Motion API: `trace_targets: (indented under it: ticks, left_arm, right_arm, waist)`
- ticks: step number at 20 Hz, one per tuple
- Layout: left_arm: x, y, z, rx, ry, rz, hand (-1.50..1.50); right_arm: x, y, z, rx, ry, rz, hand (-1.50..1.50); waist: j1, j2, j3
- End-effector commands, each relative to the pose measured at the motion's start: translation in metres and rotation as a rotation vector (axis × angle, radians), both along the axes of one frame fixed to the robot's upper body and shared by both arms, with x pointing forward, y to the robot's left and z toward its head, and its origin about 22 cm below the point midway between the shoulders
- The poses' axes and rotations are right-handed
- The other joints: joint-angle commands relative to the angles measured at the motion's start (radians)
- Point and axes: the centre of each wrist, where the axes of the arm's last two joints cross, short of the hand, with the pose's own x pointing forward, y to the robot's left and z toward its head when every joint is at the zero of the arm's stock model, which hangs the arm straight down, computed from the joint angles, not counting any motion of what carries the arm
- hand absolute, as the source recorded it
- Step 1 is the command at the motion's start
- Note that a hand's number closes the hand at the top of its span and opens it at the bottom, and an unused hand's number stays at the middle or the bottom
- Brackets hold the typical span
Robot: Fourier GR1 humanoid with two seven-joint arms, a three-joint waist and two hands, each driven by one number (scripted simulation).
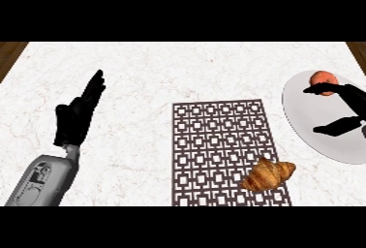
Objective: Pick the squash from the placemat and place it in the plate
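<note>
The right robot hand [355, 101] comes in from the right edge and hangs over the plate [304, 114], released: its fingers [322, 90] stretch out to the left and its thumb [332, 129] points the same way lower down, with a wide gap of bare plate between them. The squash [323, 76], small, round and orange, sits at the plate's upper part, near the rim. The fingertips cross its lower edge; the thumb is well apart from it. Whether the squash rests on the plate or hangs just above it I cannot tell.

The plate is white and round, cut off by the right edge of the view, and lies on the counter [178, 68] just to the right of the placemat [218, 145].

The placemat is a brown lattice in the middle of the counter, running down to the lower edge of the view. A croissant [268, 175] lies on its lower right corner, one tip poking over the mat's right edge.

The left robot hand [77, 116] rests at the left, well apart from the mat, fingers straight and together, pointing up and a little right, holding nothing. Its grey forearm [43, 184] enters from the lower left corner.

The counter is pale marble.
</note>
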Motion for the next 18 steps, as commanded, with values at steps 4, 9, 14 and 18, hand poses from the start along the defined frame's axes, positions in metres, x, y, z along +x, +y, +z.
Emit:
trace_targets:
  ticks: [4,9,14,18]
  left_arm:
    - [-0.007,0.016,-0.002,0.003,0.0,0.013,0.0]
    - [0.002,-0.004,0.004,-0.005,-0.003,-0.002,0.0]
    - [0.003,-0.002,0.003,0.002,0.001,0.005,0.0]
    - [0.002,0.007,0.009,-0.007,-0.02,-0.008,0.0]
  right_arm:
    - [0.009,0.0,0.01,0.365,-0.025,0.005,-1.5]
    - [-0.003,-0.043,0.038,0.552,-0.068,-0.168,-1.5]
    - [-0.043,-0.111,0.084,0.621,-0.127,-0.319,-1.5]
    - [-0.084,-0.14,0.072,0.654,-0.138,-0.358,-1.5]
  waist:
    - [-0.013,-0.008,-0.001]
    - [-0.003,0.003,0.0]
    - [-0.003,0.007,0.002]
    - [0.008,0.014,0.006]
